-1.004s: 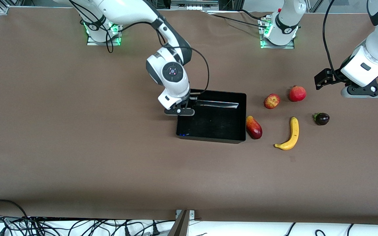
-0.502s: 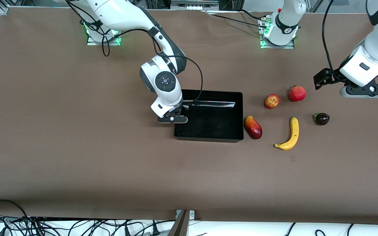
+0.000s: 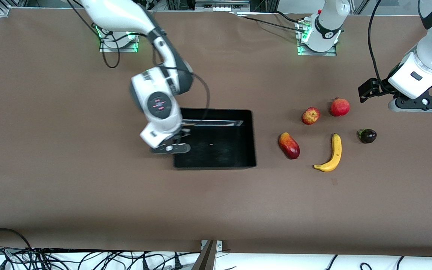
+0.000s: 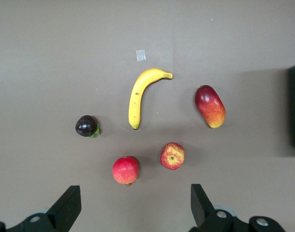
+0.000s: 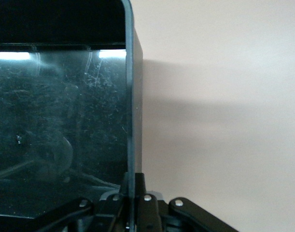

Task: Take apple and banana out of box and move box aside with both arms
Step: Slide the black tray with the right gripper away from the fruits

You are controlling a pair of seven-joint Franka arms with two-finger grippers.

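The glossy black box sits mid-table. My right gripper is shut on the box's wall at the right arm's end, as the right wrist view shows. The yellow banana and the red-yellow apple lie on the table toward the left arm's end. Both show in the left wrist view: the banana and the apple. My left gripper is open and empty, up in the air over the table near the left arm's end, past the fruits.
A red-orange mango lies between the box and the banana. A red pomegranate lies beside the apple. A dark purple round fruit lies beside the banana. Cables run along the table's front edge.
My right gripper has dragged the box along the table toward the right arm's end, away from the mango. The left gripper has barely moved.
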